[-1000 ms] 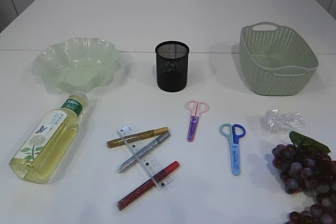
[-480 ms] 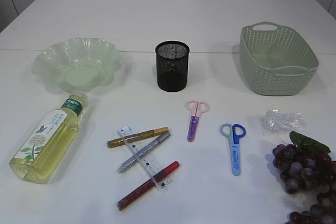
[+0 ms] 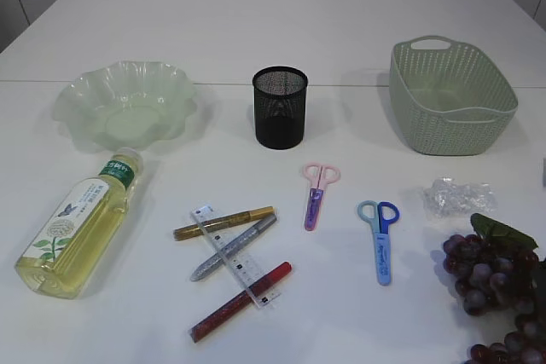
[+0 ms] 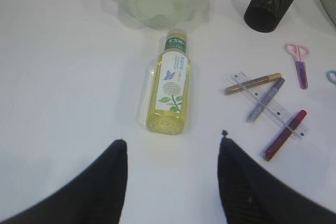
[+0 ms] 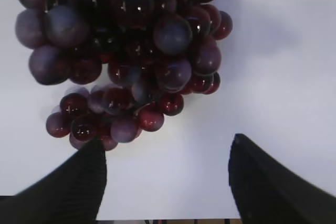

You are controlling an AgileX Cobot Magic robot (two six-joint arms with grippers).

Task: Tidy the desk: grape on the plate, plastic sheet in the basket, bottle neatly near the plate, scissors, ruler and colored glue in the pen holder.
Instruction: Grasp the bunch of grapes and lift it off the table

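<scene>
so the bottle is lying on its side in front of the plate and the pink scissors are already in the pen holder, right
Not quite. The bottle does lie on its side in front of the plate, but the pink scissors are not in the pen holder. They lie flat on the table in front of it, as the exterior view shows.

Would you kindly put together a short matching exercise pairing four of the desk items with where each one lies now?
Things:
1. bottle
2. ruler
3. plastic sheet
4. pink scissors

Places:
A. across the glue pens
B. on its side, cap toward the plate
C. just below the pen holder
D. on the table between basket and grapes

Pairs: 1-B, 2-A, 3-D, 4-C
</scene>
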